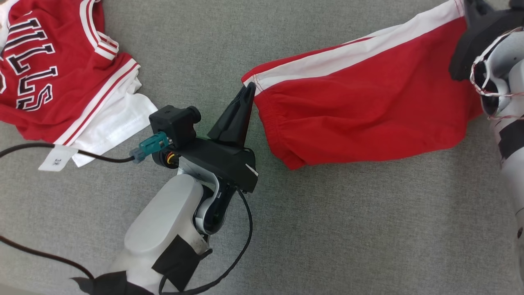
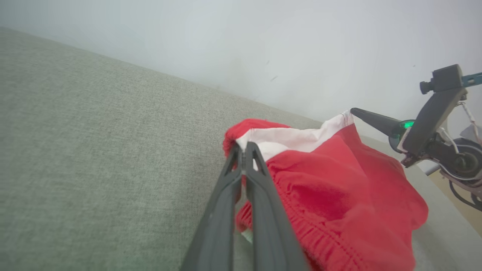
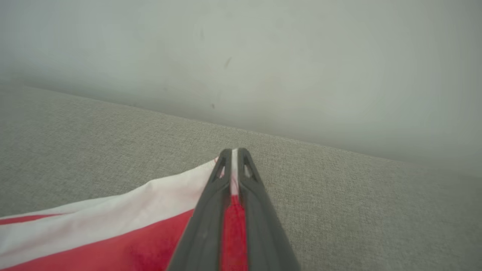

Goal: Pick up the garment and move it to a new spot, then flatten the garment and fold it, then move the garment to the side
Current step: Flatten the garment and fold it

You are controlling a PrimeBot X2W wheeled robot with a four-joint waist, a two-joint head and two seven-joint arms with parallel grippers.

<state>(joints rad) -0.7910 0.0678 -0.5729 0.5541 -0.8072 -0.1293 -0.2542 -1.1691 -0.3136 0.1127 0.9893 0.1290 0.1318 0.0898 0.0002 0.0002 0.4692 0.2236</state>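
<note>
My left hand point(image 2: 244, 147) is clamped shut on one end of the red shorts point(image 1: 360, 106), its two dark fingers pressed together with a pinch of cloth between the tips, right where the white stripe point(image 1: 327, 61) meets the gathered elastic edge. My right hand point(image 3: 234, 152) grips the far end of the same stripe: in its wrist view the fingers are closed, with white cloth at the tips and red running down the narrow gap between them. The shorts are strung between the two hands across the right half of the head view, the striped edge pulled fairly straight and the red body sagging below it in soft folds over the grey fabric surface point(image 1: 348, 229). I cannot tell how much of the cloth rests on it. Well apart, at the upper left of the head view, a red jersey point(image 1: 49, 69) with dark lettering lies crumpled on top of a white garment point(image 1: 118, 119). A black cable point(image 1: 102, 157) runs just below them to my left wrist.
</note>
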